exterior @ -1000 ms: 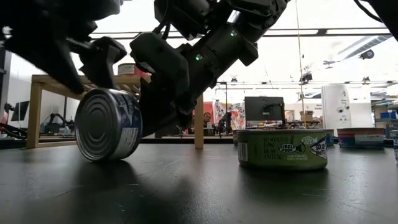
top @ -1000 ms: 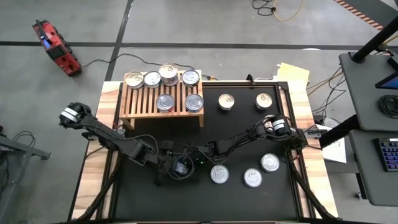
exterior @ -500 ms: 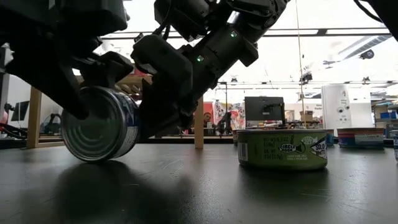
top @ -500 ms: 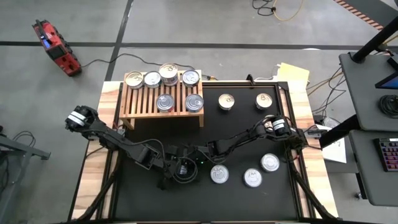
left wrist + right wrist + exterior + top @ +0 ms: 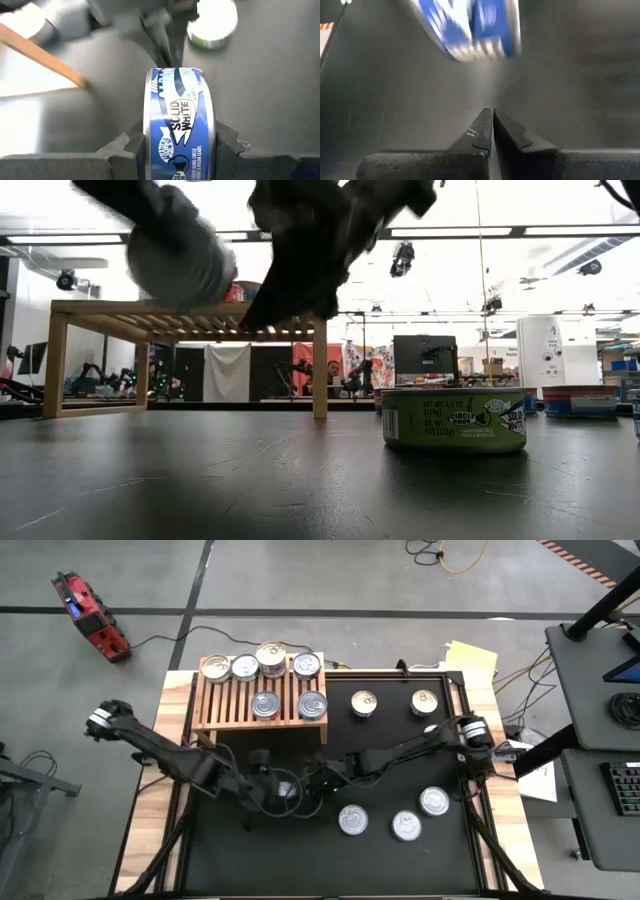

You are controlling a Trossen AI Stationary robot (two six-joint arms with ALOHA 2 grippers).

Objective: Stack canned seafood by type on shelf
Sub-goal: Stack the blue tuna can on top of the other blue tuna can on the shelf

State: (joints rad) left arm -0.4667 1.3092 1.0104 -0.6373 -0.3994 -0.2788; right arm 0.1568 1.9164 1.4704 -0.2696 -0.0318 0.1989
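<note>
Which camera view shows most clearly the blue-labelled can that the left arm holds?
The left wrist view: the blue-labelled can sits sharp between the fingers. The low and right wrist views blur it; the high view hides it under the arms.

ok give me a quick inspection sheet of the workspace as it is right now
surface: black mat on a light wood table
job's things: low slatted light-wood shelf carries six round silver-lidded tins; six more tins sit on the mat, including a green-labelled one
clutter: yellow paper at the table's far right corner
grippers: left gripper clamps a blue-labelled round tin on edge, lifted off the mat; right gripper shut, empty, close beside it
cables: black cord on the floor from a red device
surroundings: grey floor, desks with a keyboard at right
</note>
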